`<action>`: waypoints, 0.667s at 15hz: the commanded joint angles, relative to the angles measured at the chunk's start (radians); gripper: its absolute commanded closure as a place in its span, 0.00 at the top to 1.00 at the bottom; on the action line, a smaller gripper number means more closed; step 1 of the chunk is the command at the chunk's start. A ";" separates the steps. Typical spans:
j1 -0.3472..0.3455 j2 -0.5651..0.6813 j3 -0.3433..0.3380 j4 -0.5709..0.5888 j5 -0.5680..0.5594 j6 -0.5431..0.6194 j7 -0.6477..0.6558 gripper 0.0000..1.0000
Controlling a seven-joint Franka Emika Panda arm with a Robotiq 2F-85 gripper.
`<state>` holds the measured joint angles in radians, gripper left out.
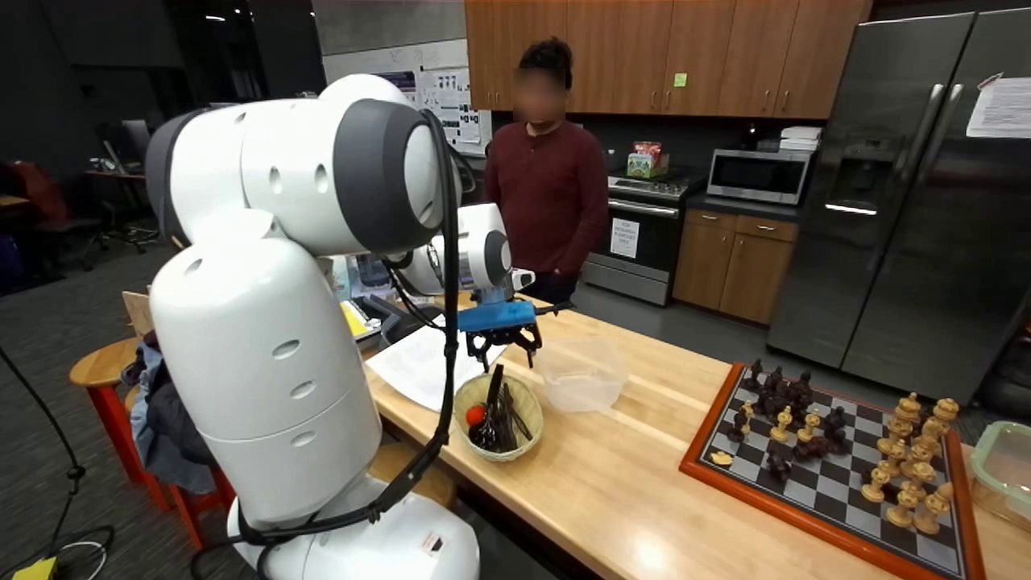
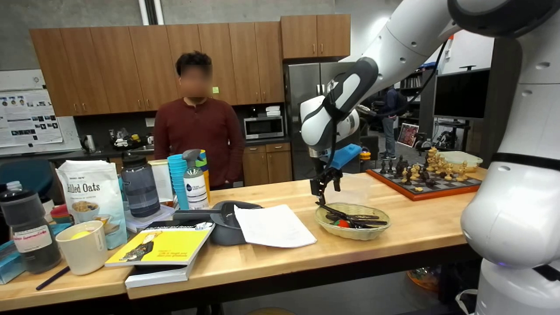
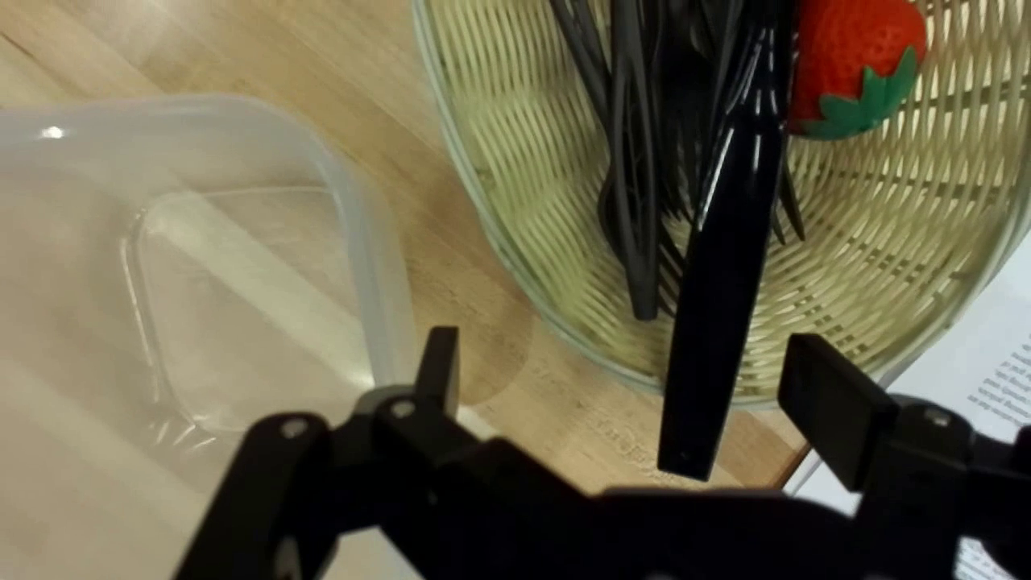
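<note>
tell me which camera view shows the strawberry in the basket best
The wrist view: it shows the strawberry close up, its red and green distinct, though the picture's top edge crops it. Both exterior views show only a small red patch near dark utensils in the basket.

Chessboard (image 1: 831,493): 4 o'clock in an exterior view, bearing chess pieces (image 1: 917,461)
Fridge (image 1: 894,234): at the chessboard's 12 o'clock there
Yellow book (image 2: 162,248): 8 o'clock in an exterior view
Mug (image 2: 82,249): at the book's 9 o'clock
Oats bag (image 2: 92,188): at the mug's 12 o'clock
</note>
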<state>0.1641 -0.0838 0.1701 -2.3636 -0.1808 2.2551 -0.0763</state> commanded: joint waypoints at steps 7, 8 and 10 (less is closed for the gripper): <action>0.008 -0.037 -0.002 -0.031 0.019 0.027 -0.039 1.00; 0.010 -0.039 -0.001 -0.032 0.021 0.027 -0.041 1.00; 0.012 -0.034 0.002 -0.026 0.017 0.028 -0.037 1.00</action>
<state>0.1734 -0.1057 0.1728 -2.3824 -0.1780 2.2716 -0.0909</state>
